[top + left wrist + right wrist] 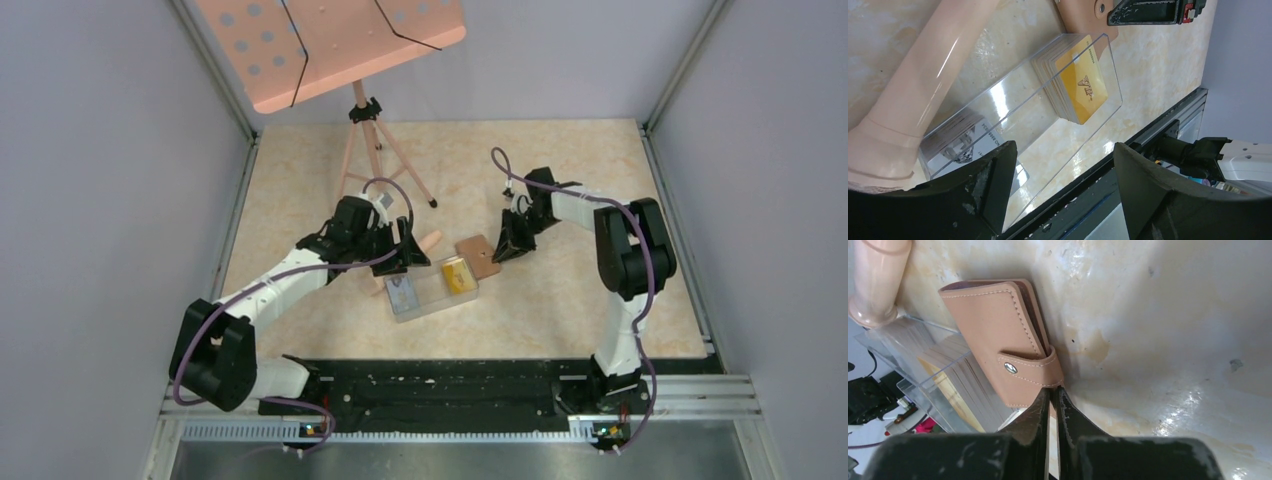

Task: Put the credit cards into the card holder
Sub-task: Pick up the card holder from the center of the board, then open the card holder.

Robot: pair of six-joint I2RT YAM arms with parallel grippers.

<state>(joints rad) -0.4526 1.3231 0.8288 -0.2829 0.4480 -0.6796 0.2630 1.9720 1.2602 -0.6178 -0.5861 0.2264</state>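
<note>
Lying strap-edge in R gripper (1052, 392) tips: card holder (993, 325).

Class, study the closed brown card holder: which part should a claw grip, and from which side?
Probably the card holder's strap edge, pinched across the thickness from the side away from the clear tray: it lies flat and closed, and the tray sits close along its other edge.

L gripper (1065, 150) jaws wide apart, over clear tray (1110, 95). Tray: yellow-orange credit cards (1080, 87) stacked at far end, pale grey credit cards (960, 142) at near end, next to peach rod (923, 75). Tan card holder (1080, 15) beyond tray, R gripper (1153, 10) at its edge.
</note>
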